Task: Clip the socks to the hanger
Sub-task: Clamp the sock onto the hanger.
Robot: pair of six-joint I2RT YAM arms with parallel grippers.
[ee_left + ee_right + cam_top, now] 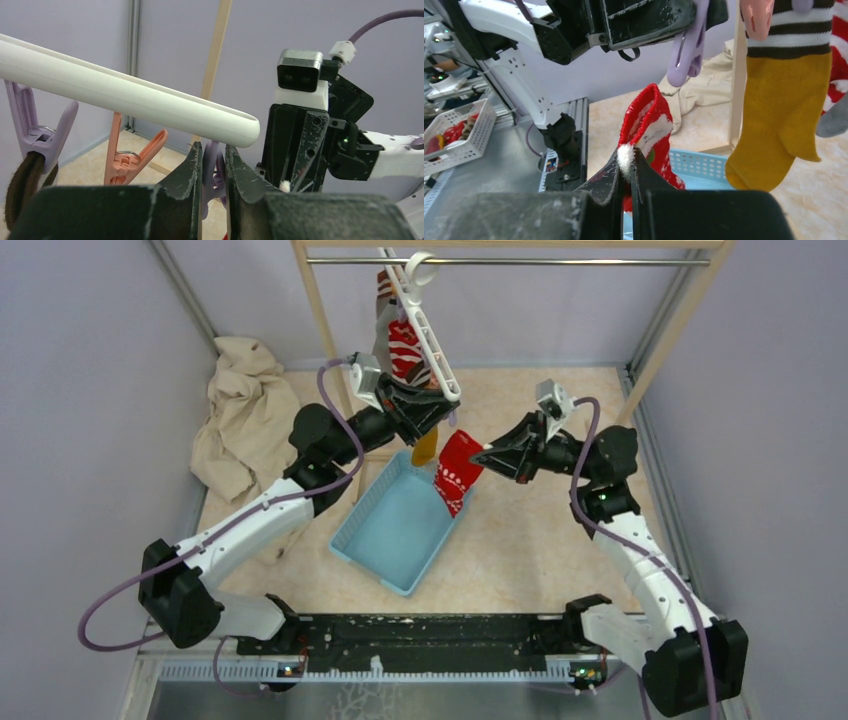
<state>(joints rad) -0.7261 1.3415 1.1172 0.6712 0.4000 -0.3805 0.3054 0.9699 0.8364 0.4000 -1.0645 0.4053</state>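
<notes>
The white hanger hangs by its hook from the rack's rail, and its bar crosses the left wrist view. My left gripper is shut on a purple peg at the bar's end. The mustard-yellow sock, with a striped cuff, hangs from an orange peg. My right gripper is shut on the red patterned sock by its cuff edge. It holds the cuff just below and right of the purple peg, and they are apart. The sock dangles over the basket.
A light-blue basket sits between the arms. A beige cloth lies at the back left. A wooden-framed rack with a metal rail stands behind. A grey sock and a red-and-white striped sock hang further along the hanger.
</notes>
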